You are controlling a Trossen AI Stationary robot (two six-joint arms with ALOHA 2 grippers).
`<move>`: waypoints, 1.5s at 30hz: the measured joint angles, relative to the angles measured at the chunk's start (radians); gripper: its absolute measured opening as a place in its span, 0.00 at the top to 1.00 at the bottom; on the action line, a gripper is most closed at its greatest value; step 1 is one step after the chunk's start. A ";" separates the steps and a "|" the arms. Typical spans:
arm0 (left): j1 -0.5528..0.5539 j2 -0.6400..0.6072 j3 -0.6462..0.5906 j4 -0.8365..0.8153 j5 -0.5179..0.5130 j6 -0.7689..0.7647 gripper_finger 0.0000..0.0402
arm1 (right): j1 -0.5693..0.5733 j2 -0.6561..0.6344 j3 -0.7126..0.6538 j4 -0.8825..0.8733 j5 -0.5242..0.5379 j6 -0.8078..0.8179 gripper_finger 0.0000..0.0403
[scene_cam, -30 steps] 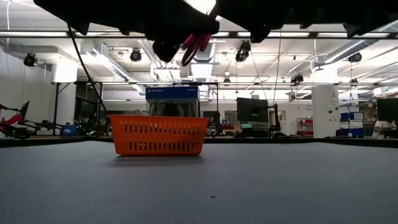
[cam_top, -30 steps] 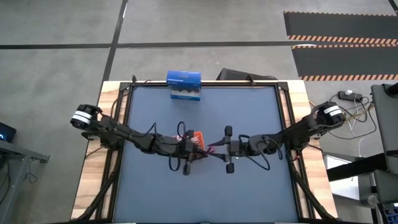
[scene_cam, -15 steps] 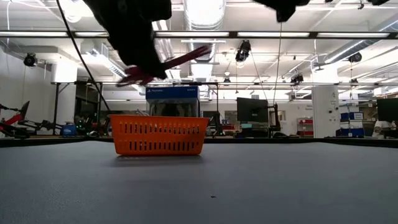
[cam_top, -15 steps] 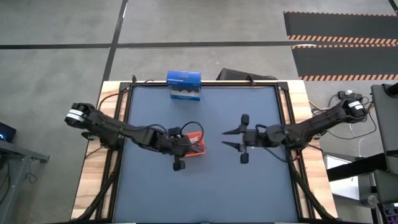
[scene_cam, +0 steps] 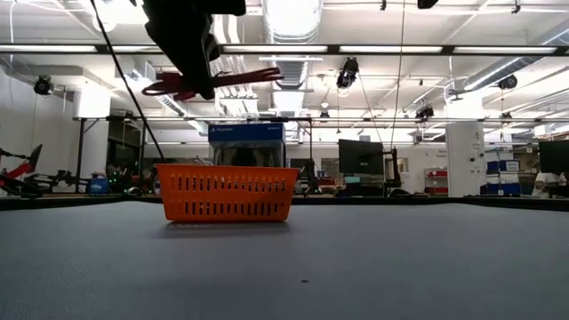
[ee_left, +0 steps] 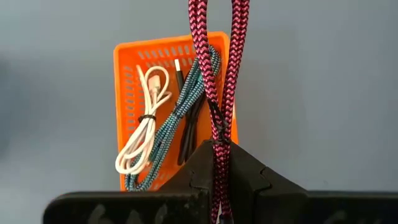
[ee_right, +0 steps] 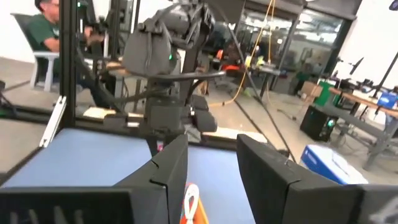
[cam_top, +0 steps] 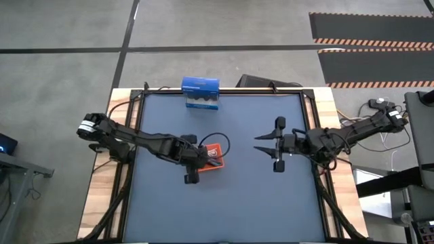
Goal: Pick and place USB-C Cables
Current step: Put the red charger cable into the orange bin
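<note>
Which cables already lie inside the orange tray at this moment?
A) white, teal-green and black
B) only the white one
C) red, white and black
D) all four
A: the left wrist view shows the white cable, the teal-green cable and the black cable lying in the orange tray, while the red cable hangs from the left gripper above it.

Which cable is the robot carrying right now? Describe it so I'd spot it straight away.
Find the orange tray near the middle of the blue-grey table. Above it, the left gripper holds the red cable, a braided loop gripped at its tied middle. The white cable, teal-green cable and black cable lie in the tray; only this one is raised.
</note>
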 joint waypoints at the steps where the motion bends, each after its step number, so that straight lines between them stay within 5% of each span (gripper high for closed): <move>1: 0.001 0.008 0.002 0.000 0.000 0.007 0.98 | 0.000 -0.001 0.000 -0.018 0.000 0.005 0.68; 24: 0.065 0.197 0.000 0.096 0.000 0.080 0.97 | 0.000 -0.005 0.000 -0.104 0.000 0.016 0.68; 45: 0.065 0.200 -0.006 0.097 -0.018 0.077 0.94 | 0.000 -0.004 0.000 -0.106 -0.001 0.016 0.68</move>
